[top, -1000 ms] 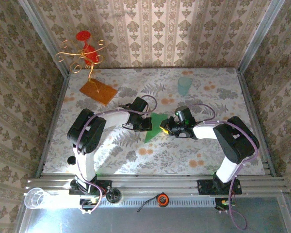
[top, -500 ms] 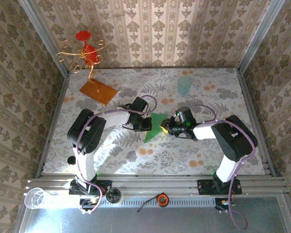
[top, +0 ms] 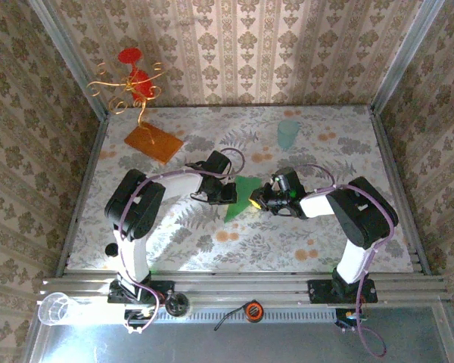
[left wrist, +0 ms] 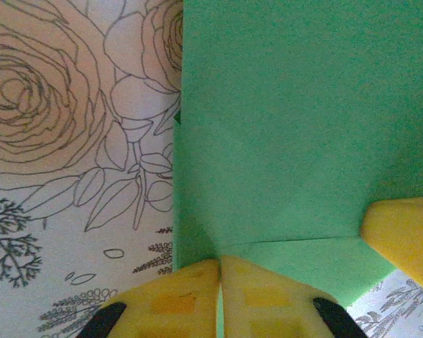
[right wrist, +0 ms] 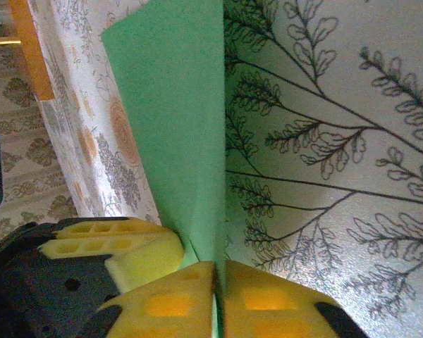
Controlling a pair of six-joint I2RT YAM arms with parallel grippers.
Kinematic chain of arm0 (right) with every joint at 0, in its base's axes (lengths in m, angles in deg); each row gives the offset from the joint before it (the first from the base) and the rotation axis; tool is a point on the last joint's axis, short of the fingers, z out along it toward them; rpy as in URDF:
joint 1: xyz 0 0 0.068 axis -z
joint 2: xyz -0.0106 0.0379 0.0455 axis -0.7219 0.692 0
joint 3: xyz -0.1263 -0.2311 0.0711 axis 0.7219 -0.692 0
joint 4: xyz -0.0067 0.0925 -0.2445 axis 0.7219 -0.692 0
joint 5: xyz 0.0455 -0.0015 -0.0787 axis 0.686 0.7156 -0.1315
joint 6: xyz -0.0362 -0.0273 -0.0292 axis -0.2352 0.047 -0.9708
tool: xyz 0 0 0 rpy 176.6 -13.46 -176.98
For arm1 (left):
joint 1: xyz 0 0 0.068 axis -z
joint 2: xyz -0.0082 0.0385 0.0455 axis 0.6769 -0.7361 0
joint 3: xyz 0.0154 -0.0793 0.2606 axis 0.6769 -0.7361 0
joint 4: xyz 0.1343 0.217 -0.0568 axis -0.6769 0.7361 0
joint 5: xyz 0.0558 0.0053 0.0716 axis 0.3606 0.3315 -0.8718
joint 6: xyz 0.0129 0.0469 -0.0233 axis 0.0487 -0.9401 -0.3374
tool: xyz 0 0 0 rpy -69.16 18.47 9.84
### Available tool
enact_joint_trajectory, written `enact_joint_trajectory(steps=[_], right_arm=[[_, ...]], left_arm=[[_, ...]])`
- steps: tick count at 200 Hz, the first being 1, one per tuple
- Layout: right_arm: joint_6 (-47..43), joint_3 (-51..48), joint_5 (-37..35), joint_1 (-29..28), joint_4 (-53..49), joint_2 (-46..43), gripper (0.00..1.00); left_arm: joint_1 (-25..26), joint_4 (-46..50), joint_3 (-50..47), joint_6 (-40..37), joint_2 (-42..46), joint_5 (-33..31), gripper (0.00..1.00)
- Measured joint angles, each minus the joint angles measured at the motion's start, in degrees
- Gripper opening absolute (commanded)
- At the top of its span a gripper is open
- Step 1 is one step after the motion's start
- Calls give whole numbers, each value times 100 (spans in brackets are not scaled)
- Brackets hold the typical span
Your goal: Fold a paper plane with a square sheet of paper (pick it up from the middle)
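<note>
Paper plane [top: 240,198] lies in the middle of the table [top: 174,242]. The left gripper [left wrist: 219,271] and right gripper [right wrist: 218,274] each pinch a folded edge tight, probably to sharpen the crease.

Orange board [top: 153,142], wire ornament [top: 131,82], teal cup [top: 287,134], floral tablecloth [top: 287,242]

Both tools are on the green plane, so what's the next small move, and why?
Probably raise both tools together a little, keeping their spacing. The left tool is shut on one edge of the plane, and the right tool is shut on the opposite side. Moving one alone could tear or unfold it.
</note>
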Motion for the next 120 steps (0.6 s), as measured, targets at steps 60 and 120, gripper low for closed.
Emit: enact_joint_trajectory(steps=[60, 120], right_arm=[[42, -33, -66, 0, -17, -192, 6], [326, -151, -363, 24, -299, -787, 6]], left_arm=[[94, -522, -632, -245, 1329, -326, 44], [398, -1248, -1318, -874, 1648, -455, 87]])
